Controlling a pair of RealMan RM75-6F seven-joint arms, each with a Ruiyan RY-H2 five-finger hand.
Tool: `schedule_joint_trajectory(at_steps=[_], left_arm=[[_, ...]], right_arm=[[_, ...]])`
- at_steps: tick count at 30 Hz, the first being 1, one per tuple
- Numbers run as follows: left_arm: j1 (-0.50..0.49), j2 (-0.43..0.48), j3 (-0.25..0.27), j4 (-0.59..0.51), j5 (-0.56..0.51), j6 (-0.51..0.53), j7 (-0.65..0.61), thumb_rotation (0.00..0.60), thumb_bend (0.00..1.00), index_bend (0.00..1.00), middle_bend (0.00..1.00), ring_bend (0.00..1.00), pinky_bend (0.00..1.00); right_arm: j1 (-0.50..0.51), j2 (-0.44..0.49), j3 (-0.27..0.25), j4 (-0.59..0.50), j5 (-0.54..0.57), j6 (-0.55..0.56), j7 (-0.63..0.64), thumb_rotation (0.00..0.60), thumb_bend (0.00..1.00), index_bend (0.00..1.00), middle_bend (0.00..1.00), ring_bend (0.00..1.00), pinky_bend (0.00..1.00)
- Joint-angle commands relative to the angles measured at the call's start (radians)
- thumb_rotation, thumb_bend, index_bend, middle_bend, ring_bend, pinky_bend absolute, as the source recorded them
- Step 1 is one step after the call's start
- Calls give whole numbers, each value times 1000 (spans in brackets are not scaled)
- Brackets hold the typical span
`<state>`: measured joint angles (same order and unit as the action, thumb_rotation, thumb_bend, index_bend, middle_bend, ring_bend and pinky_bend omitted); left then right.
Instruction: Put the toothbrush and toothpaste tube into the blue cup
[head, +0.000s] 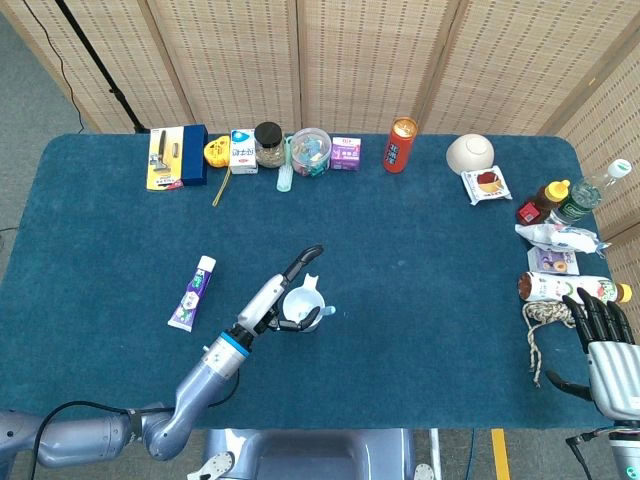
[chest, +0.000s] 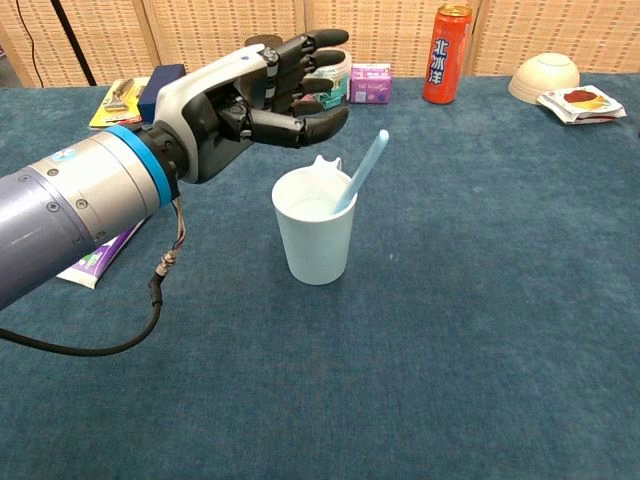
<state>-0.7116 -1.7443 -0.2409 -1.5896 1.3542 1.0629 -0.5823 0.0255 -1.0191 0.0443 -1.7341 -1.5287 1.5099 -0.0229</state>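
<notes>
From the head view, the blue cup (head: 303, 305) stands on the blue worktop (head: 420, 250). The toothbrush (head: 318, 311) is inside it, and its handle sticks out to the right. The left hand (head: 283, 296) hangs over the left side of the cup. Its fingers (head: 305, 259) are spread apart and hold nothing. The toothpaste tube (head: 192, 292) lies flat on the worktop, well to the left of the cup. The right hand (head: 606, 345) sits at the far right edge, near a coil of rope (head: 541, 322). Its fingers point up and are apart, with nothing in them. A red can (head: 400, 145) and a white bowl (head: 469, 153) stand along the back.

From the chest view, the blue cup (chest: 315, 238) stands upright. The toothbrush (chest: 362, 173) leans in it, with the handle tipped up and to the right. The left hand (chest: 262, 95) floats above and to the left of the cup, not touching it. Its fingers (chest: 318, 40) are open and empty. The toothpaste tube (chest: 97, 260) peeks out from behind the arm. The red can (chest: 446, 40) and the white bowl (chest: 544, 75) are at the back.
</notes>
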Motion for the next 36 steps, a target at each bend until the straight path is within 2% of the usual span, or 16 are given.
schedule_joint_trajectory(at_steps=[1,4,6,8,12,18,21,26,30,36], left_arm=[[18,10,3,-7,28,35,-1,600,432,0,0,0,0],[41,42,16,-13,73,84,0,600,432,0,0,0,0],[63,106,46,6,145,130,49,600,432,0,0,0,0],[78,181,81,45,208,154,133,600,432,0,0,0,0],[111,282,138,152,264,182,312,600,429,0,0,0,0],[139,356,202,299,319,202,379,600,378,0,0,0,0],[145,359,222,373,342,215,382,600,346,0,0,0,0],[162,307,268,611,407,287,339,600,333,0,0,0,0],[166,269,296,731,434,305,318,600,335,0,0,0,0],[173,182,332,933,482,355,386,600,314,0,0,0,0]], right_arm=[[-1,0,-1,0,-1,1,0,600,0,0,0,0,0],[-1,0,-1,0,-2,2,-1,600,0,0,0,0,0],[-3,1,-1,-1,-2,5,2,600,0,0,0,0,0],[-4,2,-2,-2,-6,9,4,600,0,0,0,0,0],[-3,-1,-6,-5,-15,9,-5,600,0,0,0,0,0],[-3,-6,-10,-14,-27,12,-26,600,0,0,0,0,0],[-3,-8,-11,-18,-30,12,-35,600,0,0,0,0,0],[-3,-14,-15,-24,-36,11,-55,600,0,0,0,0,0],[-1,-19,-16,-25,-35,7,-68,600,0,0,0,0,0],[2,-26,-18,-27,-35,0,-81,600,0,0,0,0,0]])
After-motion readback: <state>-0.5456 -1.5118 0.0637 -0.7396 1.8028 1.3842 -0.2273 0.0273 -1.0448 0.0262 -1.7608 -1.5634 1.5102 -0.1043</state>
